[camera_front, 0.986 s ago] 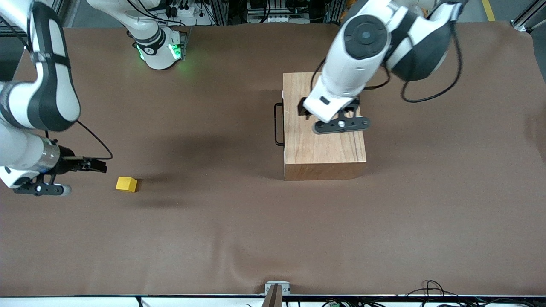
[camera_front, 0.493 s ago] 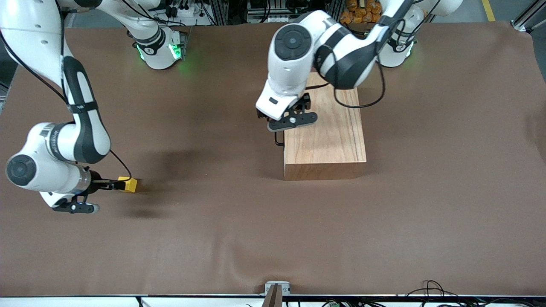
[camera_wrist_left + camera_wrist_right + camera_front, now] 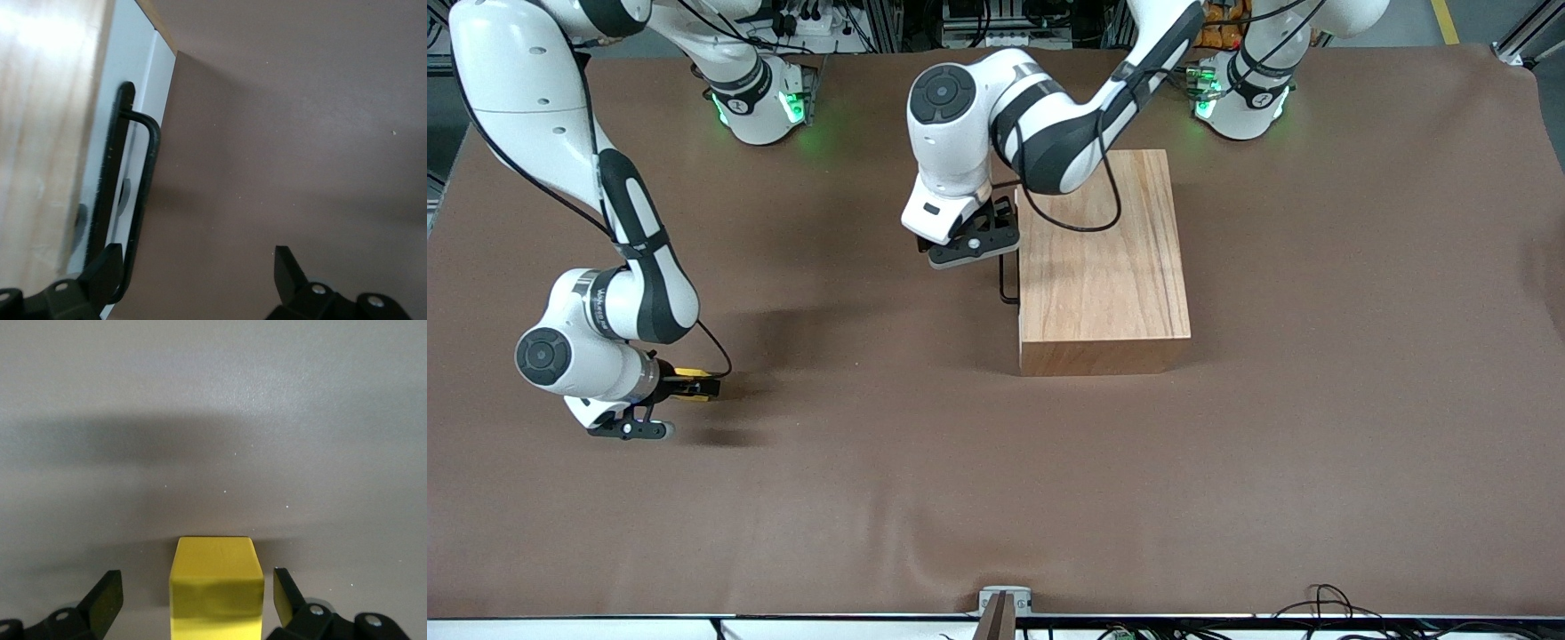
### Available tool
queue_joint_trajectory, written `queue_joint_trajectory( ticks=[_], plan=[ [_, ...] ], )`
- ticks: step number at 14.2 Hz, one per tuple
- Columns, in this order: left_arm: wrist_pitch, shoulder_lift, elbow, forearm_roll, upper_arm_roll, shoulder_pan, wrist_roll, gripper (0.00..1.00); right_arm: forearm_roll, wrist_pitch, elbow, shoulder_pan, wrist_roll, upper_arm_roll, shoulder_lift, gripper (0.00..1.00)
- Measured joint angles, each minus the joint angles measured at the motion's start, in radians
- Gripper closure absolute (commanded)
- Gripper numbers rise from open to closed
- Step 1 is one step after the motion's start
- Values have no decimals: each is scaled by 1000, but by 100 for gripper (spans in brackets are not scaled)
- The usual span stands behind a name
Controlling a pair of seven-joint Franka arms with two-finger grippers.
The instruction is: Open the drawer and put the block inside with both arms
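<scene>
Right gripper: spread wide around the block, set on the table toward the right arm's end. Left gripper: spread wide, one finger beside the handle of the shut drawer. Box: nothing was seen between.

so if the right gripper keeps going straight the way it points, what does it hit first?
The block: it sits between the open fingers of the right gripper, apart from both. Past it, bare table as far as shown.

I work in a robotics lab: my white jointed arm stands on a brown cloth-covered table, aluminium framing and cables alongside.
</scene>
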Motion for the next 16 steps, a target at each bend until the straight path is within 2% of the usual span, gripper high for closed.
queue_joint_trajectory(
  ticks=[3,4,5,6,7,12,16],
  plan=[
    [0,26,2,51,38,-60,-5,0,0,0,-1,-7,-15,-4,0,0],
    [0,34,2,68,42,-74,-9,0,0,0,-2,-10,-19,-5,0,24],
    [0,41,2,76,44,-84,-11,0,0,0,-4,-11,-22,-6,0,54],
    [-4,45,2,79,46,-88,-11,0,0,0,-5,-11,-25,-6,0,74],
    [-12,48,2,82,47,-89,-11,0,0,0,-6,-11,-26,-6,0,82],
    [-84,75,1,200,46,-123,0,0,0,-2,-5,-10,-32,2,-10,83],
    [-93,87,2,205,47,-129,53,0,0,-28,-2,-7,-37,22,-83,83]
  ],
)
